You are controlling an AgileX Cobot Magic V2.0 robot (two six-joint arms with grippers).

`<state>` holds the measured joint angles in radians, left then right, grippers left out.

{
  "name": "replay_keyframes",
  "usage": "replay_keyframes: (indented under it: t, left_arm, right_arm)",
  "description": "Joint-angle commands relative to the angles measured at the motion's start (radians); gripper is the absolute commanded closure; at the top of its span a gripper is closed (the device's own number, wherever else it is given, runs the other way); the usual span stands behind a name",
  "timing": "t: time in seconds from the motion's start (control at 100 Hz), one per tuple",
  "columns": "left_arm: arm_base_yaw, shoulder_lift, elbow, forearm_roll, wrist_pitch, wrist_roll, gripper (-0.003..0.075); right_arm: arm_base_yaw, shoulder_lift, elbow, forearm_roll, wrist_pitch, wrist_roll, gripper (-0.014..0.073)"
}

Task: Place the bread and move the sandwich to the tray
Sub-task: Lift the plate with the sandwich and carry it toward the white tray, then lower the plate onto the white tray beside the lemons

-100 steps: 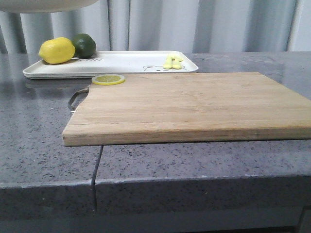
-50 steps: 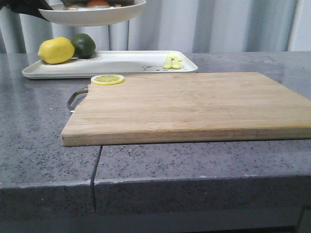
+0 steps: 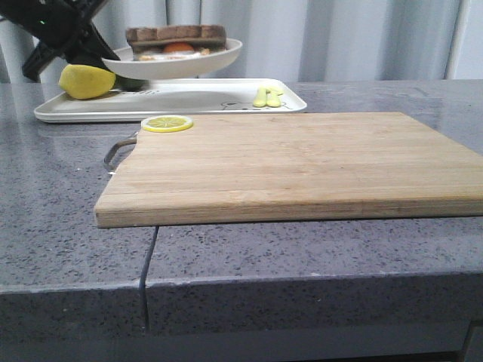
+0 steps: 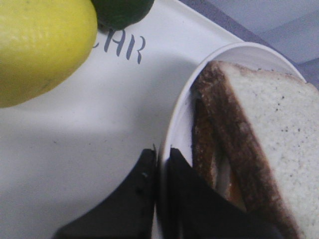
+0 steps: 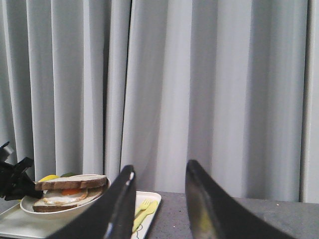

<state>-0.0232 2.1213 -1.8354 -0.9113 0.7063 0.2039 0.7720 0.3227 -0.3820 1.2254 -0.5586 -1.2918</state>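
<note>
- Between my left claw's (image 4: 160,174) two black fingers I am pinching the thin rim of the round white plate (image 4: 175,124), clamped on its edge, and the plate is hanging just above the tray (image 3: 196,96), not resting on it.
- On that plate I am carrying the sandwich (image 3: 176,41): brown-crusted slices with a fried egg, white and orange, showing between them, and a pale speckled face on top.
- Holding only one edge, I am judging that the load wants to tip away from my fingers, so I am aiming to keep the plate level and lower it slowly until its base sits flat.
- Just beside my fingers the lemon (image 4: 40,47) and the dark green lime (image 4: 122,10) are lying on the tray, so I am favouring the bare patch beyond them, short of the small yellow fork (image 3: 269,96).
- Glossy tray and plate both look slippery, so I am planning to let go only once the plate is seated.
- My right claw (image 5: 158,199) is hanging spread and empty, well apart from the plate.
- Nearer the camera, the wooden cutting board (image 3: 302,162) is lying bare except for a lemon slice (image 3: 167,123).
</note>
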Motion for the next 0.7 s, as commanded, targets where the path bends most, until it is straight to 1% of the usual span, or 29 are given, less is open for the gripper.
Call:
replay_keyframes:
  t: [0.0, 0.43, 0.53, 0.69]
  left_arm:
    - [-0.015, -0.047, -0.057, -0.079, -0.030, -0.030, 0.0740]
    - [-0.020, 0.009, -0.075, -0.067, -0.045, -0.032, 0.0740]
    - [-0.020, 0.014, -0.075, -0.032, -0.050, -0.034, 0.0740]
    - [-0.020, 0.014, -0.075, -0.027, -0.051, -0.035, 0.0740]
  right_arm:
    - [-0.004, 0.006, -0.025, -0.035, -0.016, -0.011, 0.0323]
    - [-0.004, 0.006, -0.025, -0.030, -0.016, -0.011, 0.0324]
    - [-0.004, 0.006, -0.025, -0.023, -0.016, -0.011, 0.0324]
    - [-0.004, 0.006, -0.025, -0.021, -0.016, -0.011, 0.0324]
